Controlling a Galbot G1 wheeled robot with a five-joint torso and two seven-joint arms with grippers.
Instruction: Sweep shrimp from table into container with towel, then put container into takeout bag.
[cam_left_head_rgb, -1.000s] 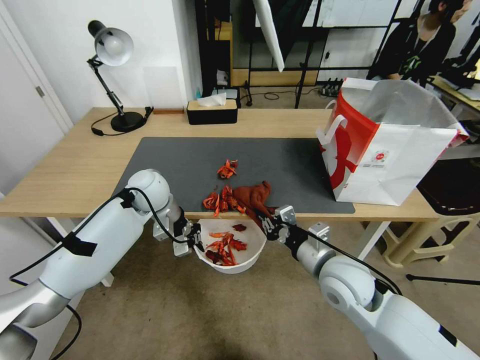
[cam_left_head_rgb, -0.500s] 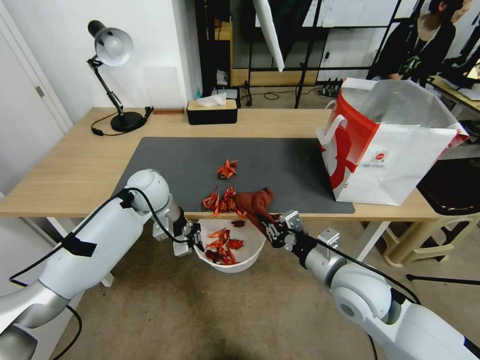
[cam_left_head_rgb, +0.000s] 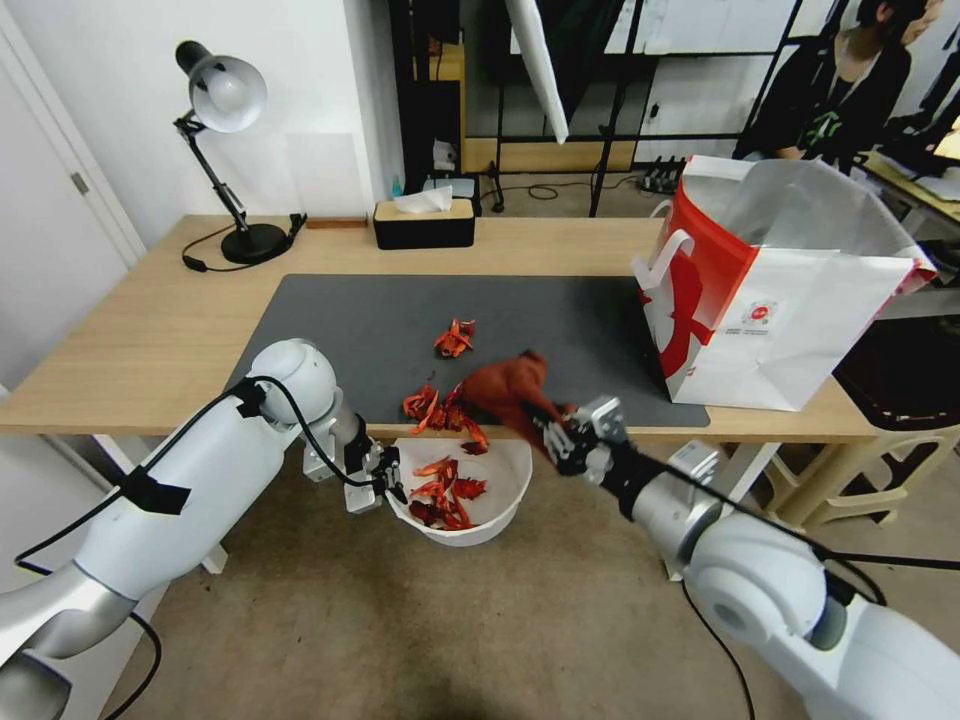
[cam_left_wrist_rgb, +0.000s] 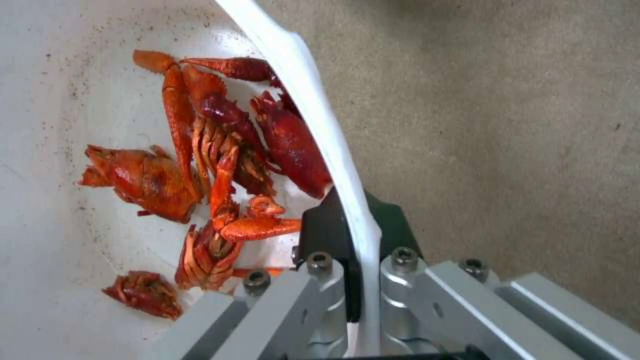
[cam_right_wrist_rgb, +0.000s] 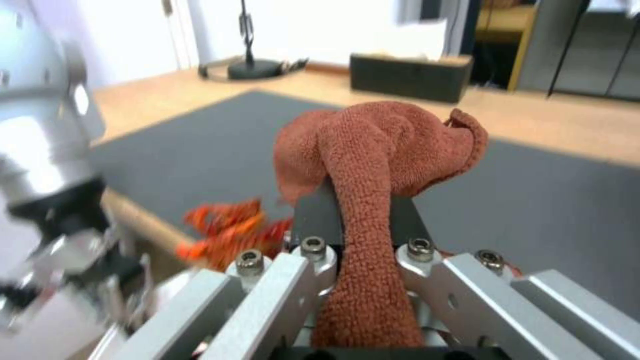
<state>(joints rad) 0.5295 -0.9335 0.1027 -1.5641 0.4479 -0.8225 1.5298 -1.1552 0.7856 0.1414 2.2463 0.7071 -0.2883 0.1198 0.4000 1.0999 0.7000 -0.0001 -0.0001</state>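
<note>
Below the table's (cam_left_head_rgb: 150, 340) near edge, the left gripper (cam_left_head_rgb: 388, 484) pinches the rim of the container (cam_left_head_rgb: 500, 505), which already holds several shrimp (cam_left_head_rgb: 447, 492). More shrimp lie at the mat's near edge and mid-mat, so sweeping looks roughly half done. The right gripper (cam_left_head_rgb: 556, 441) clamps the towel (cam_left_head_rgb: 508, 385), its long axis running away from the robot. The takeout bag (cam_left_head_rgb: 780, 310) stands open at the right end, unfilled.
</note>
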